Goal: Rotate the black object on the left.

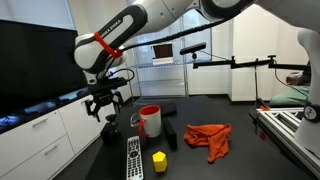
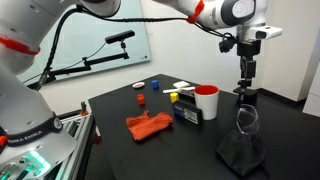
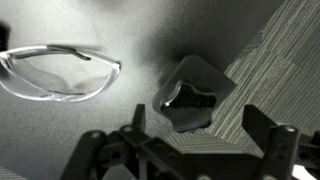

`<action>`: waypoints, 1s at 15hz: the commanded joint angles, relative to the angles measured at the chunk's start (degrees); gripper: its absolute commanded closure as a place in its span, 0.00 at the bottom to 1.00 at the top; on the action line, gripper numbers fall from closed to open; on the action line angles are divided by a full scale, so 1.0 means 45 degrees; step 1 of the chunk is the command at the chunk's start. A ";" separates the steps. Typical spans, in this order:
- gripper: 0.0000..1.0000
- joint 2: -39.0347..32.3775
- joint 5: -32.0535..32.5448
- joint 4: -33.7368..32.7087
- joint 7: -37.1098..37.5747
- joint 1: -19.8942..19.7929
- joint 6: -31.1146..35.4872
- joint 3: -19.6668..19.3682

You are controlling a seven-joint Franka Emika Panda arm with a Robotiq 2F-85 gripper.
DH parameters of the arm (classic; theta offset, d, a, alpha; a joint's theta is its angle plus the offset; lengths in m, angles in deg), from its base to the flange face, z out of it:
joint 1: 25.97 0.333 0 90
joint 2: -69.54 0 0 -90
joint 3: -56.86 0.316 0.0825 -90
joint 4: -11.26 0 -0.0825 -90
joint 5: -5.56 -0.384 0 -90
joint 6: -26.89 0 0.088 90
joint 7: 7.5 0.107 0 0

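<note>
1. Even room light from overhead in both exterior views, and the dark surface (image 1: 245, 150) soaks it up, hardly a shadow on it
2. Both exterior views are small and soft, fine detail lost
3. Wrist view is dimmer, grey, low in contrast; the end effector (image 3: 195, 125) is dark but fairly sharp
4. Soft shadow pools beside the black object (image 3: 190, 100), pale glints along the glasses (image 3: 60, 65)

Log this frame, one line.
gripper: open | position: hovering over black object | grasp: none | rotation: not started | nearby: glasses
</note>
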 commanded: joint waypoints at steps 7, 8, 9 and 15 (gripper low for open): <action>0.25 -0.0346 0.0187 -0.0638 0.0190 0.0043 -0.0512 -0.0098; 0.26 -0.0346 0.0200 -0.0633 0.0194 0.0051 -0.0509 -0.0108; 0.34 -0.0339 0.0218 -0.0615 0.0189 0.0060 -0.0451 -0.0122; 0.74 -0.0171 0.0645 -0.0560 -0.0417 0.0106 -0.0184 -0.0144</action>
